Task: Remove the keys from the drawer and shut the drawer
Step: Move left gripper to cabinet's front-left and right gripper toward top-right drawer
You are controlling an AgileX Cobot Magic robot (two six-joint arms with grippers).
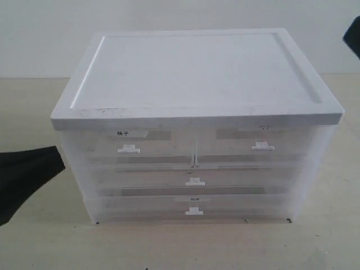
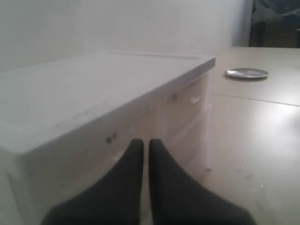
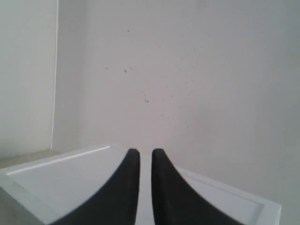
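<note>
The drawer sits pushed in at 2 o'clock on the front of the cabinet. You cannot see the keys, because the cloudy plastic hides the inside. The mark on its grey label is too faint to read. Your left gripper has its jaws almost touching, holding nothing. Your right gripper has its jaws a thin crack apart, and it is empty too. The left arm at 9 o'clock and the right arm at 2 o'clock are cut off by the picture edges. Bare table lies at 6 o'clock
</note>
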